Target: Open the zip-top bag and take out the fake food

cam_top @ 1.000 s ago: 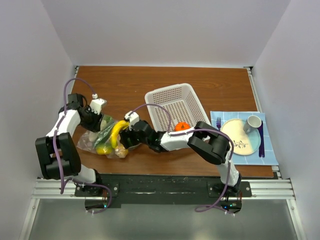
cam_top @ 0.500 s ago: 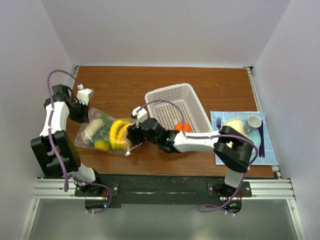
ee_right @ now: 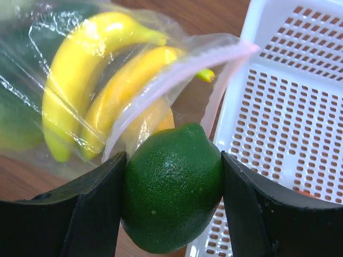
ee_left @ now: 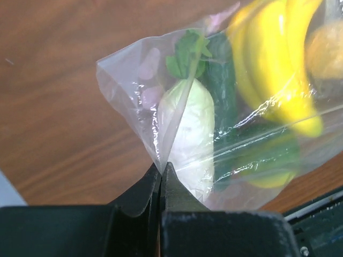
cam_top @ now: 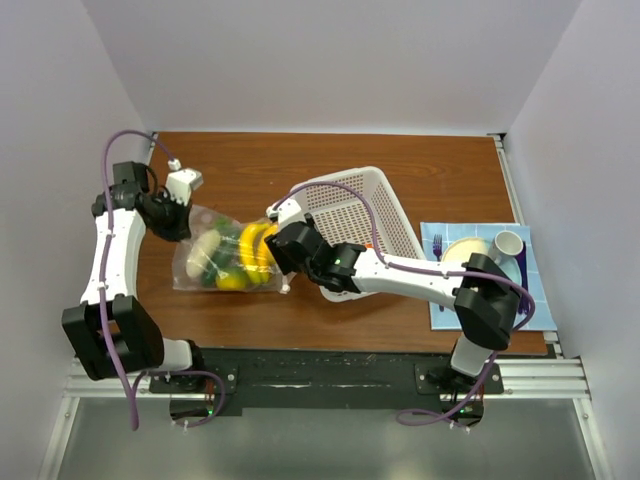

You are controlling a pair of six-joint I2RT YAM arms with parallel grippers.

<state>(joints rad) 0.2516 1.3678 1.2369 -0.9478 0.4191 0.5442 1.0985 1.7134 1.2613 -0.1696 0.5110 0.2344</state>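
Note:
The zip-top bag (cam_top: pixel 225 262) lies left of centre on the table, clear and crinkled. My left gripper (ee_left: pixel 161 167) is shut on one of its corners, at the bag's far left end (cam_top: pixel 185 215). Through the plastic I see a white radish (ee_left: pixel 187 128), a dark green piece (ee_left: pixel 222 80) and yellow bananas (ee_right: pixel 80 85). The pink zip strip (ee_right: pixel 177 75) gapes open toward my right gripper (ee_right: pixel 172 160). That gripper is shut on a green lime (ee_right: pixel 171 198), held just outside the bag's mouth beside the basket; in the top view it sits at the bag's right end (cam_top: pixel 278 248).
A white perforated basket (cam_top: pixel 370 205) stands right of the bag, its wall close to the lime (ee_right: pixel 289 96). A beige plate (cam_top: pixel 470 262) with a cup (cam_top: pixel 507 244) and purple fork rests on a blue mat at the far right. Bare brown table (cam_top: pixel 300 160) lies behind.
My left gripper has closed on the bag's corner and lifted it. The bag has stretched out, and my right gripper has closed on the lime and moved toward the basket.

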